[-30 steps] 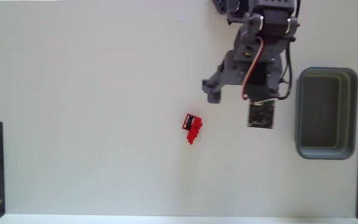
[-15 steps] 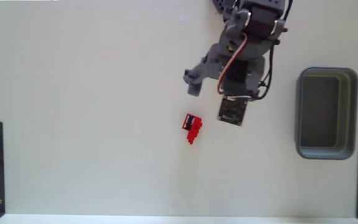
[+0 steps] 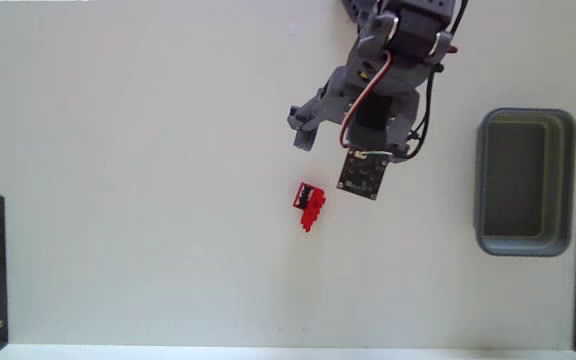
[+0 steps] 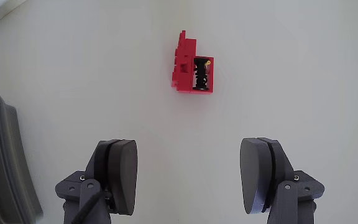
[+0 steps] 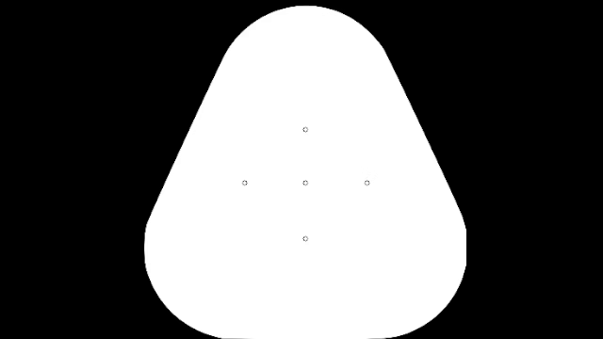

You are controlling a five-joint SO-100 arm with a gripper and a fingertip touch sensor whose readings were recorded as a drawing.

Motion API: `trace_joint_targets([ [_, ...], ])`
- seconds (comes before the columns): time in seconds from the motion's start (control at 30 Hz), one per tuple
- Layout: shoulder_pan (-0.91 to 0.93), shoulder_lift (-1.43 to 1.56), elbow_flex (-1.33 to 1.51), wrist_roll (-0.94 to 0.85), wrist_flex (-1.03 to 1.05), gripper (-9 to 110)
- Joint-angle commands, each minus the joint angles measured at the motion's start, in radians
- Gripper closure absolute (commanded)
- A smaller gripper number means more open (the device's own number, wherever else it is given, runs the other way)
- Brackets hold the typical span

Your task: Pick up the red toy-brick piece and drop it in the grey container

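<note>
A: What's the setting?
B: A plain white surface [image 3: 148,200]. In the fixed view the red toy-brick piece [image 3: 311,207] lies near the middle, alone and flat.

A: And the hand?
B: The hand [image 4: 188,171] is spread wide, holding nothing. In the wrist view its 2 dark fingers [image 4: 122,167] sit at the near edge, and the brick [image 4: 193,72] lies farther out, apart from both.

A: Where's the grey container?
B: In the fixed view the grey container [image 3: 566,180] sits at the right, well apart from the brick. The wrist view shows only its rim [image 4: 8,162] at the left edge.
</note>
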Motion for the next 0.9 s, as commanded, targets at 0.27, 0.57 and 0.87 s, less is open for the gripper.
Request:
trace_joint_targets([
  [0.27, 0.027, 0.034, 0.005, 0.005, 0.019, -9],
  [0.57, 0.027, 0.034, 0.005, 0.005, 0.019, -9],
  [0.87, 0.027, 0.034, 0.005, 0.005, 0.019, -9],
])
